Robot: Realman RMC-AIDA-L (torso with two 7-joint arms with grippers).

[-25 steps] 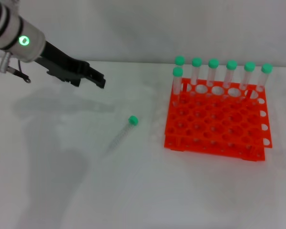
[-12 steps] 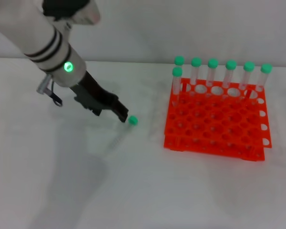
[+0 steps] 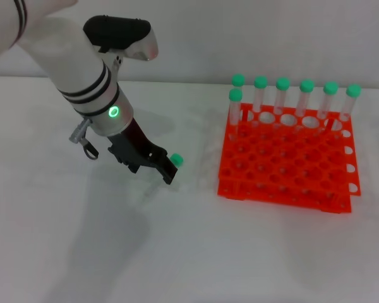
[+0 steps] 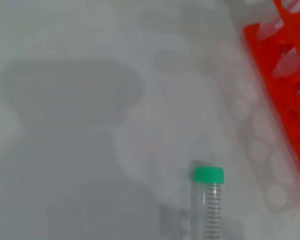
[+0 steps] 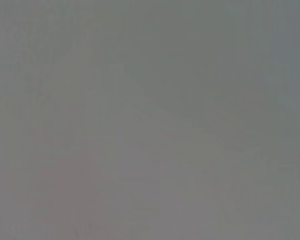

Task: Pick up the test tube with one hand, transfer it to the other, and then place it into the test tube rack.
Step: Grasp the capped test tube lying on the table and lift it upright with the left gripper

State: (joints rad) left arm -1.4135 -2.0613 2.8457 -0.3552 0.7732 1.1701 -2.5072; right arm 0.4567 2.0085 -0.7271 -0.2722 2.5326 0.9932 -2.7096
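The test tube lies on the white table, its mint-green cap [image 3: 175,160] showing just right of my left gripper [image 3: 156,170]; its clear body is mostly hidden under the fingers. The left wrist view shows the tube [image 4: 210,200] close below, cap toward the rack. The left gripper, black on a white arm with a green light, is open, low over the tube, its prongs on either side of it. The orange test tube rack [image 3: 284,170] stands to the right and also shows in the left wrist view [image 4: 285,95]. The right gripper is out of view.
Several green-capped tubes [image 3: 282,95] stand upright along the rack's back rows. The white table [image 3: 196,252] spreads to the front. The right wrist view shows only plain grey.
My left arm has swung down and right from the far left, bringing the gripper from well above the table down over the lying tube. The tube and rack have not moved.
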